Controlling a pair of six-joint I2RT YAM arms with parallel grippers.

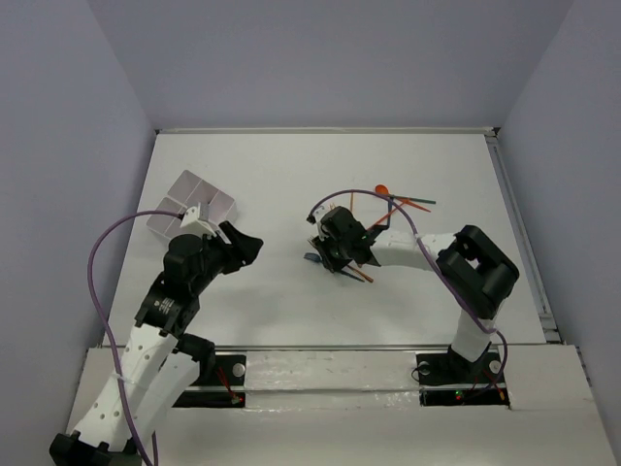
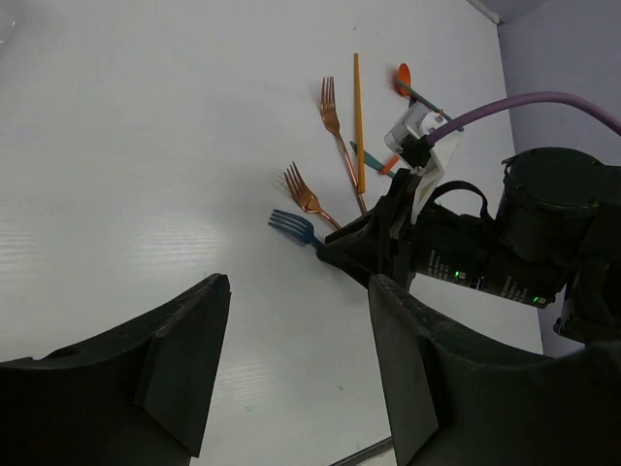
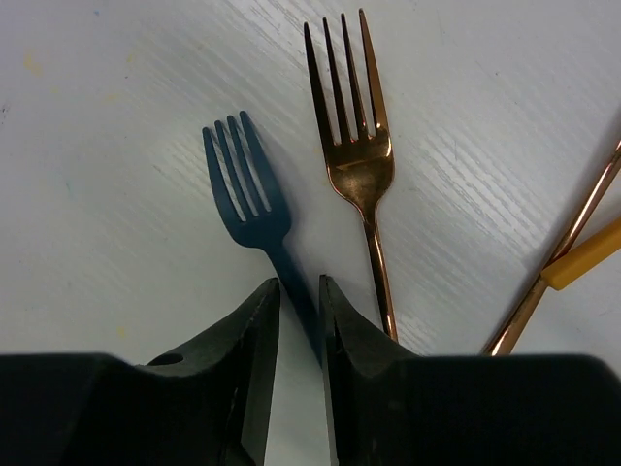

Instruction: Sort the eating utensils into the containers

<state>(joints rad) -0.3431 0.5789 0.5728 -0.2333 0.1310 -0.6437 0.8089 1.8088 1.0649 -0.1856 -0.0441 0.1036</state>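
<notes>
Between the right gripper's (image 3: 299, 291) two nearly closed fingers runs the handle of a teal-blue fork (image 3: 247, 194), not yet clamped, its tines lying flat on the white table (image 1: 291, 165). Just beside it lies a copper fork (image 3: 357, 165), tines pointing the same way. Farther right a second copper handle (image 3: 558, 257) and an orange stick (image 3: 587, 257) cross the corner of the view. Beyond them an orange-red spoon (image 2: 403, 76) rests with the other loose pieces. Over bare table, the left gripper (image 2: 298, 286) hangs with its fingers spread wide, holding nothing. At the far left sits the white compartment tray (image 1: 192, 202), well apart from the utensils.
</notes>
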